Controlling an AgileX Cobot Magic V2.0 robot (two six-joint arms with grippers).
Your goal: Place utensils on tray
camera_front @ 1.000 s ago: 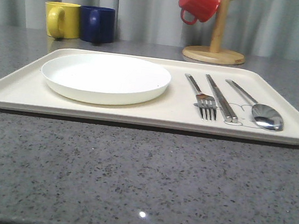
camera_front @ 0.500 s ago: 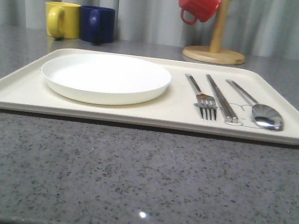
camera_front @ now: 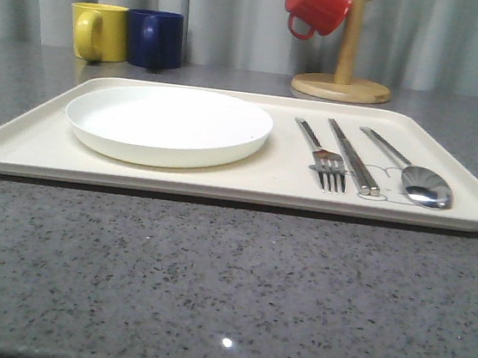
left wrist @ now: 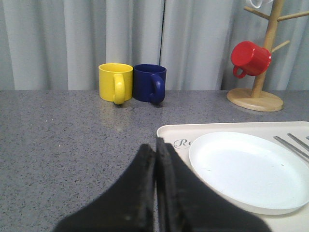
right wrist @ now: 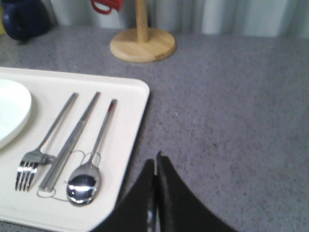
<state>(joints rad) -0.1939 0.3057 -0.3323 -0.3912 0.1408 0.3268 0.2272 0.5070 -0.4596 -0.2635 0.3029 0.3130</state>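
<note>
The cream tray [camera_front: 44, 150] lies across the middle of the table. On its right part a silver fork [camera_front: 325, 158], a knife and a spoon [camera_front: 412, 175] lie side by side, handles pointing away. The same fork [right wrist: 39, 151], knife [right wrist: 72, 141] and spoon [right wrist: 87, 179] show in the right wrist view on the tray [right wrist: 126, 125]. My right gripper [right wrist: 155, 162] is shut and empty, over the bare counter just beside the tray's right rim. My left gripper [left wrist: 155, 145] is shut and empty, up in the air on the near side of the tray.
A round white plate [camera_front: 167, 123] sits on the tray's left half. A yellow mug [camera_front: 98, 32] and a dark blue mug [camera_front: 156, 38] stand at the back left. A wooden mug tree [camera_front: 343, 78] with a red mug [camera_front: 319, 5] stands at the back right. Grey counter stretches in front.
</note>
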